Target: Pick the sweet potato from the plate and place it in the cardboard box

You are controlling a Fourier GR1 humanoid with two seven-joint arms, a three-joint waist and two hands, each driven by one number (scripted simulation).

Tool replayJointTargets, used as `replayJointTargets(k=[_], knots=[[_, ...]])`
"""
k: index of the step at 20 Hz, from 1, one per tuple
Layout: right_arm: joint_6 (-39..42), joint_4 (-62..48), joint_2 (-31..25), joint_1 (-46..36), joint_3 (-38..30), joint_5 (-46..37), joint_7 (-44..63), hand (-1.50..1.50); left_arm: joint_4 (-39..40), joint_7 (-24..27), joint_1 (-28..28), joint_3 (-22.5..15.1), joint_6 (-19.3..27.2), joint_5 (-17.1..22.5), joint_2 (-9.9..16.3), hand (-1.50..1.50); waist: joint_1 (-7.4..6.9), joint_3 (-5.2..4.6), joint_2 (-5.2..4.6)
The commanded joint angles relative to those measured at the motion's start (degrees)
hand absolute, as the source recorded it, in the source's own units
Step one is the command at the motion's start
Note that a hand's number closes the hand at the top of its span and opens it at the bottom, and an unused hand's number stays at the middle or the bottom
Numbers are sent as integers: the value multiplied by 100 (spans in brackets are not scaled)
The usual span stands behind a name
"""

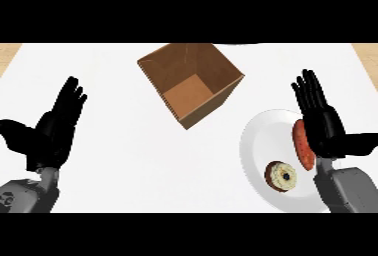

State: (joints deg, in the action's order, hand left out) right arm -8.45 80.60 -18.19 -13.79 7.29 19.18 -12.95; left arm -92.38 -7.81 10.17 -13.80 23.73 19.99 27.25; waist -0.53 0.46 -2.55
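White counter (133,165); right hand (325,127) spread beside sweet potato (303,145) on plate (258,145): risks nudging doughnut (281,176), missing cardboard box (190,82); left hand (52,130) spread, resting

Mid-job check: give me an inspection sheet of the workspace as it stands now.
Surface: white counter, wooden strips at both far corners.
Job's things: sweet potato on the white plate, at its right side; cardboard box open, nothing seen inside, left of and beyond the plate.
Clutter: cream-iced doughnut on the same plate, nearer the robot.
Hands: left hand open, fingers straight, at the left; right hand open, over the plate's right edge, partly covering the sweet potato.
Cables: nothing seen.
Surroundings: nothing seen beyond the counter.
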Motion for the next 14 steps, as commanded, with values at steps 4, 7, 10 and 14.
replayJointTargets(k=[4, 7, 10, 14], knots=[[538, -512, -273, -787, -779, 426, -169, -150, 622, 383, -367, -114, -260, -624, 206, 0, 1, -43, 240], [-76, -987, -1941, -312, -325, -1457, 371, -150, 589, 383, -386, -190, -162, -769, 367, 0, 74, -223, 85], [-1403, -1583, -603, -776, -1134, -717, 434, -150, 584, 450, -559, -371, -199, -961, 338, 0, -73, -41, 214], [-858, -1871, -248, -377, -1419, -458, -880, -150, 749, 699, -839, -111, -447, -996, 293, 0, 16, -42, 245]])
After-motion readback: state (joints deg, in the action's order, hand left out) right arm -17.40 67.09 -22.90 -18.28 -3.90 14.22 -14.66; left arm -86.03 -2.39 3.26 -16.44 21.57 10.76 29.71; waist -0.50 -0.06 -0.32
